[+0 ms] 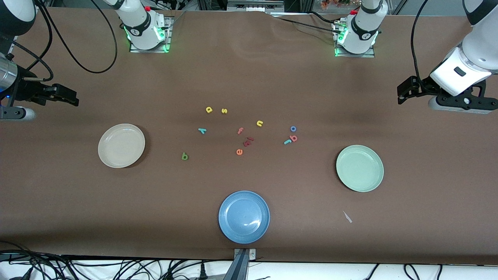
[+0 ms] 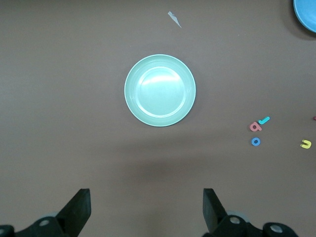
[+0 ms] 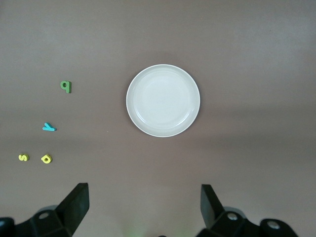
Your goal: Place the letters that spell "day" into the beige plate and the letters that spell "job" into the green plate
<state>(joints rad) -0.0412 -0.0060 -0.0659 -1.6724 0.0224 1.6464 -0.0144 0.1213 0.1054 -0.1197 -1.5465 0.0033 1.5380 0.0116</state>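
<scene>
The beige plate (image 1: 121, 146) (image 3: 163, 100) lies empty toward the right arm's end, the green plate (image 1: 360, 168) (image 2: 160, 90) empty toward the left arm's end. Between them lie the yellow a (image 1: 209, 109) (image 3: 46, 158), teal y (image 1: 202, 130) (image 3: 48, 128) and dark green d (image 1: 184, 156) (image 3: 66, 86). Closer to the green plate sit the blue o (image 1: 293, 128) (image 2: 256, 141), salmon b (image 1: 293, 138) (image 2: 255, 127) and teal j (image 1: 287, 142) (image 2: 264, 120), the last two touching. My left gripper (image 1: 400, 93) (image 2: 146, 207) and right gripper (image 1: 73, 98) (image 3: 144, 205) hang open and empty over bare table at their own ends.
A blue plate (image 1: 244, 216) lies near the front edge. Spare letters sit mid-table: yellow s (image 1: 224, 111), yellow n (image 1: 260, 123), salmon f (image 1: 240, 130), orange e (image 1: 239, 151), dark red pieces (image 1: 248, 141). A white scrap (image 1: 347, 216) lies nearer the front camera than the green plate.
</scene>
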